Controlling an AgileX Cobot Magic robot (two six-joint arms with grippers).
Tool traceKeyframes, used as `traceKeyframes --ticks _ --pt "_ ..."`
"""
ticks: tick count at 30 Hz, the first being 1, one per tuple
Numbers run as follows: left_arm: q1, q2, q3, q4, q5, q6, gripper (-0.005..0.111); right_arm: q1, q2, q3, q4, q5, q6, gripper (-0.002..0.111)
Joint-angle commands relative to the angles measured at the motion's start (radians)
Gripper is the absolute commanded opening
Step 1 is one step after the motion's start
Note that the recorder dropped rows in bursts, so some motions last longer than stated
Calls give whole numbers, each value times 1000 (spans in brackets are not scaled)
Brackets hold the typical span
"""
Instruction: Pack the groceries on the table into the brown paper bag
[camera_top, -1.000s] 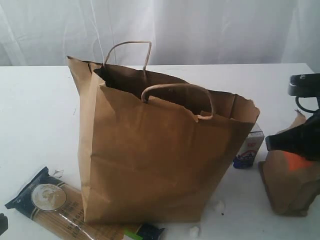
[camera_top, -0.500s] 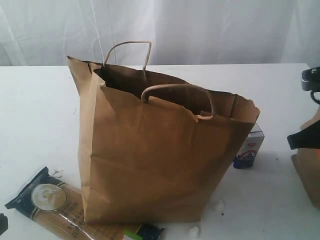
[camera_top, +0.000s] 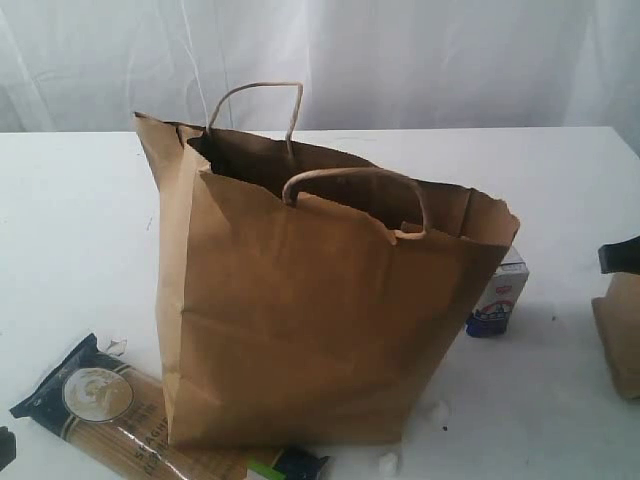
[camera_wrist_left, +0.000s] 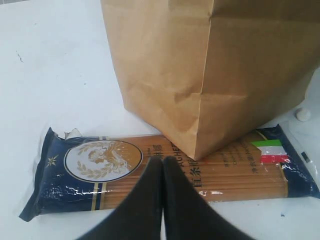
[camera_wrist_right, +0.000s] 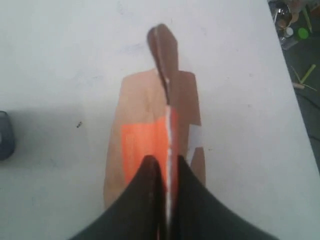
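Both jaws closed: left empty near spaghetti pack (camera_wrist_left: 100, 162); right pinching brown pouch (camera_wrist_right: 142, 135).

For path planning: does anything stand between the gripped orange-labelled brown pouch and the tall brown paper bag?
Only the small white-blue carton, low on the white table between the brown paper bag and the brown pouch. The bag's open top looks free.

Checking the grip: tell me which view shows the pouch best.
Right wrist view: the pouch sits centred, orange label showing, pinched in the right gripper. Exterior view crops it at the edge; left wrist view misses it.
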Motion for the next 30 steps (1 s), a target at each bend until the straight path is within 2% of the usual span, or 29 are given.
traceKeyframes --ticks 1,5,8,15,18,30 --pt "-3 -8 4 -2 0 -5 0 -44 -5 -11 7 -27 -25 0" --pt "-3 -8 4 -2 0 -5 0 -62 -5 -11 124 -15 -168 0" --pt "-3 -8 4 -2 0 -5 0 -62 -5 -11 196 -15 -228 6" --pt "-3 -8 4 -2 0 -5 0 -62 -5 -11 217 1 -234 45" --pt "-3 -8 4 -2 0 -5 0 -62 -7 -20 218 7 -232 55" --pt "-3 -8 4 -2 0 -5 0 -54 -127 -262 248 77 -236 57"
